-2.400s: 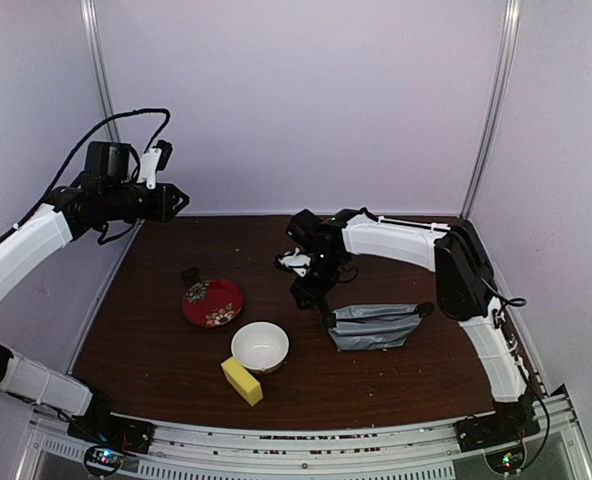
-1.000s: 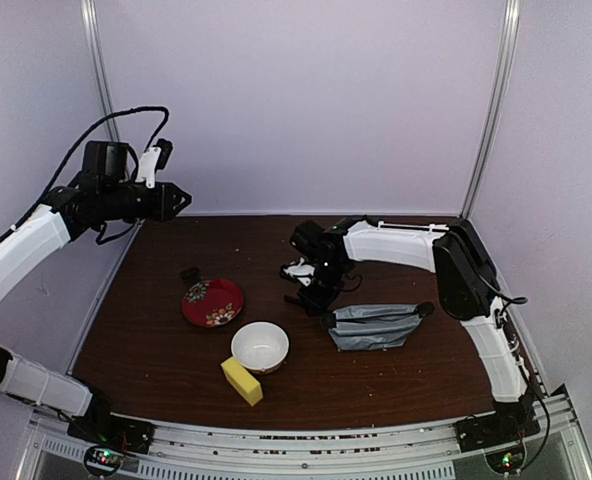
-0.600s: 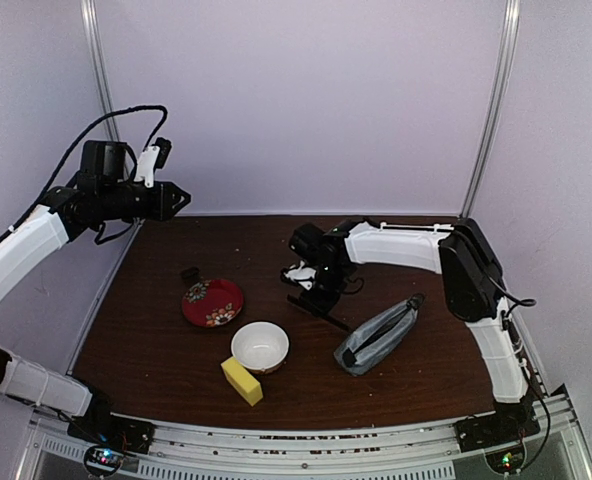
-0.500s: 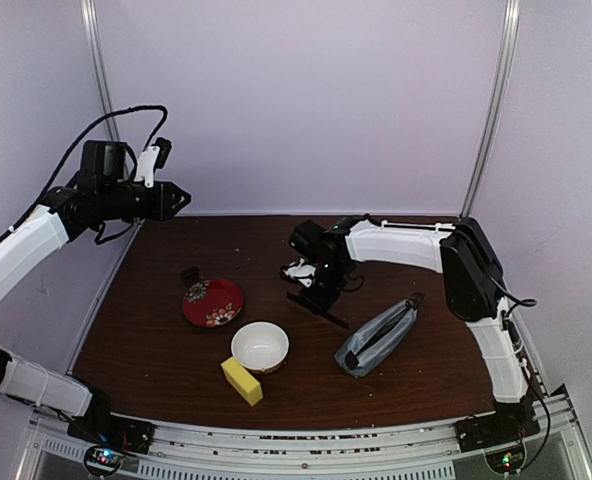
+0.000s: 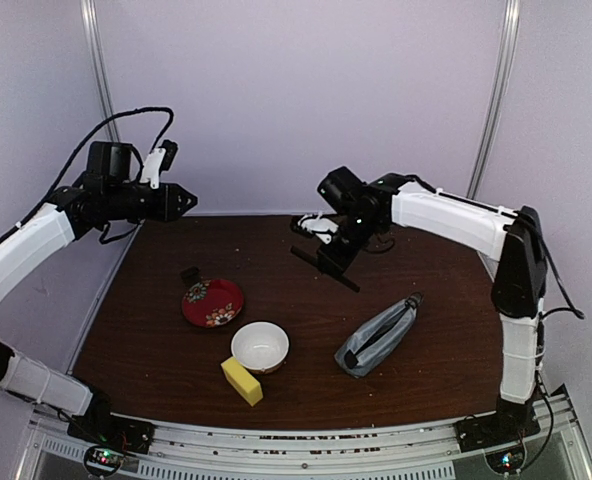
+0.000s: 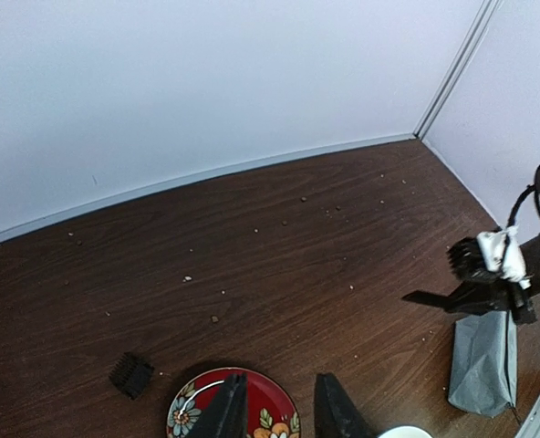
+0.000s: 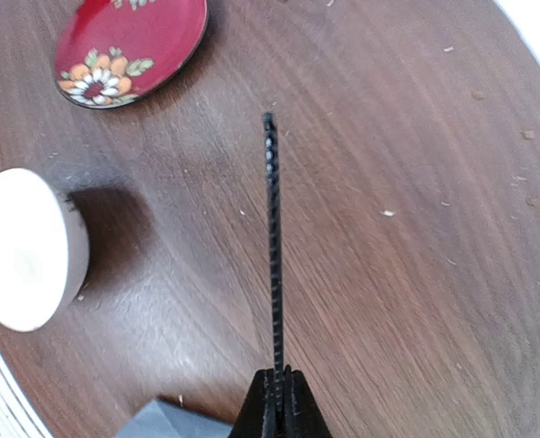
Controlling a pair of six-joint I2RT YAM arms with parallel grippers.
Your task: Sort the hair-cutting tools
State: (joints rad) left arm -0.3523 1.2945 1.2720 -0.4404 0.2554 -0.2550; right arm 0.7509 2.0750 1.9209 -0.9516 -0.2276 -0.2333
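Black plastic by the look of it, the comb (image 7: pixel 273 246) is thin, flat and surely very light. It juts straight out ahead of the right gripper (image 7: pixel 275 376), whose jaws are pinched together near the middle of it. The wrist view shows it edge-on, its teeth a beaded line, held clear above the table (image 7: pixel 434 237).

Gripped near the middle like this, a long stiff strip still has some leverage. Any knock on either end would likely twist it in the pads or flick it out, and its smooth faces probably offer little friction. A hold nearer the tip would be less steady. Squeezing harder gains nothing, since it may flex or snap.

Ahead of this gripper and to its left lies the red plate (image 7: pixel 129 41). The white bowl (image 7: pixel 19 251) sits closer in on the same side, and a corner of a grey pouch (image 5: pixel 378 335) shows below and behind the fingers. The left gripper (image 6: pixel 279 388) hangs high, well away from the comb, its fingers apart with nothing between them.
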